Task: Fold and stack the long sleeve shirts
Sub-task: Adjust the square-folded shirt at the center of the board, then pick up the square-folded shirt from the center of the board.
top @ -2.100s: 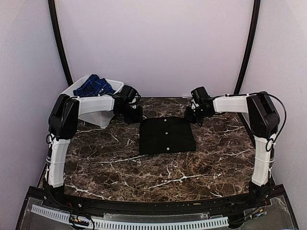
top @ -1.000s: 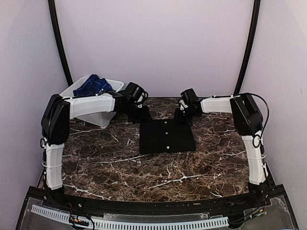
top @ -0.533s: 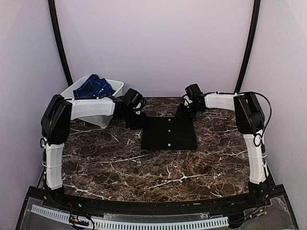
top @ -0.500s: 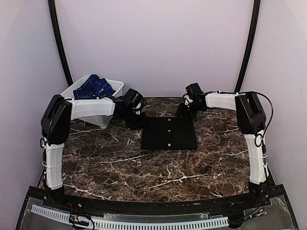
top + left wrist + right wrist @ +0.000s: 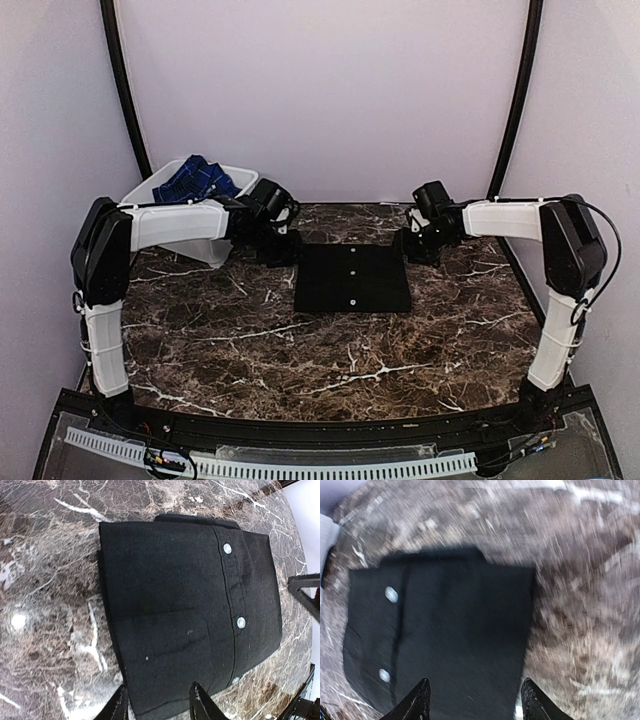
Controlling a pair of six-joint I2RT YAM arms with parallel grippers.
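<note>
A black long sleeve shirt (image 5: 352, 278) lies folded into a flat rectangle on the marble table, its white buttons facing up. The dark blue checked shirt (image 5: 198, 180) sits crumpled in the white tub. My left gripper (image 5: 281, 246) hovers at the black shirt's far left corner. In the left wrist view its fingers (image 5: 120, 707) stand apart over the shirt's (image 5: 185, 610) edge and hold nothing. My right gripper (image 5: 414, 246) is open by the far right corner. In the blurred right wrist view it (image 5: 475, 695) spans the shirt's (image 5: 445, 640) edge without gripping it.
The white tub (image 5: 243, 172) stands at the back left, partly behind my left arm. The brown marble table (image 5: 250, 340) spreads in front of the folded shirt. Lilac walls close in on three sides.
My right gripper has opened and pulled back to the right, away from the shirt's far right corner. The left gripper has risen slightly. The black shirt lies a little squarer.
</note>
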